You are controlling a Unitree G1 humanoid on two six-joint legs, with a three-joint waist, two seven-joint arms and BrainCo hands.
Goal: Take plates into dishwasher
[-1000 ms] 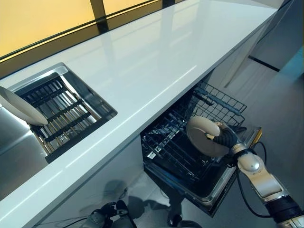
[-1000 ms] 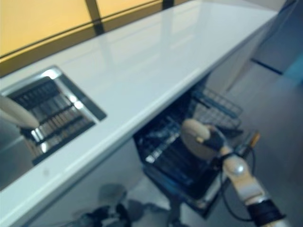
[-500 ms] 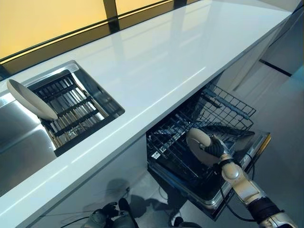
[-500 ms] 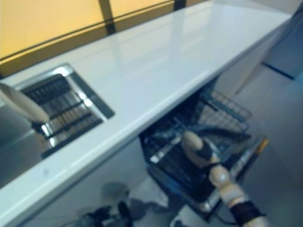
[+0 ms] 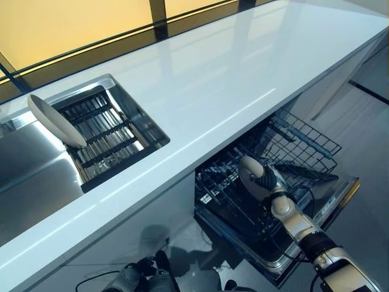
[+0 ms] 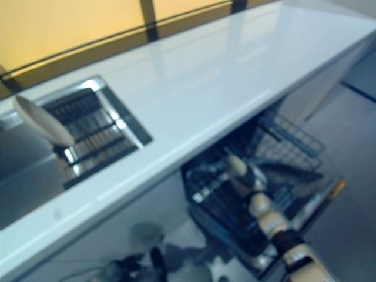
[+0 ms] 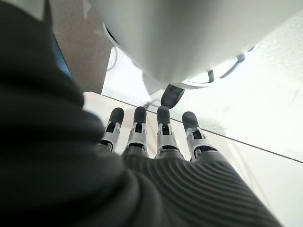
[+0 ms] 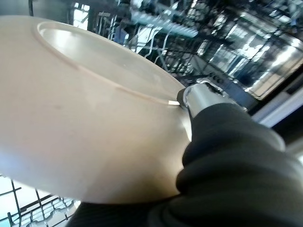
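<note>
My right hand (image 5: 265,178) is shut on a cream plate (image 5: 248,171) and holds it on edge inside the pulled-out dishwasher rack (image 5: 231,194). In the right wrist view the plate (image 8: 80,118) fills most of the picture, with my thumb (image 8: 199,97) on its rim and rack wires behind. A second cream plate (image 5: 56,120) leans in the sink's drying rack (image 5: 109,137) at the left. My left hand (image 7: 156,135) hangs low with straight fingers, holding nothing, seen in the left wrist view and at the bottom of the left eye view.
The white countertop (image 5: 200,79) runs above the open dishwasher. A steel sink basin (image 5: 30,176) lies left of the drying rack. The dishwasher door (image 5: 328,204) is folded down over the grey floor, with a wire upper basket (image 5: 304,143) behind.
The camera has shifted, so the scene sits further right. My right hand has lowered the plate and pushed it further into the rack, turning it more on edge.
</note>
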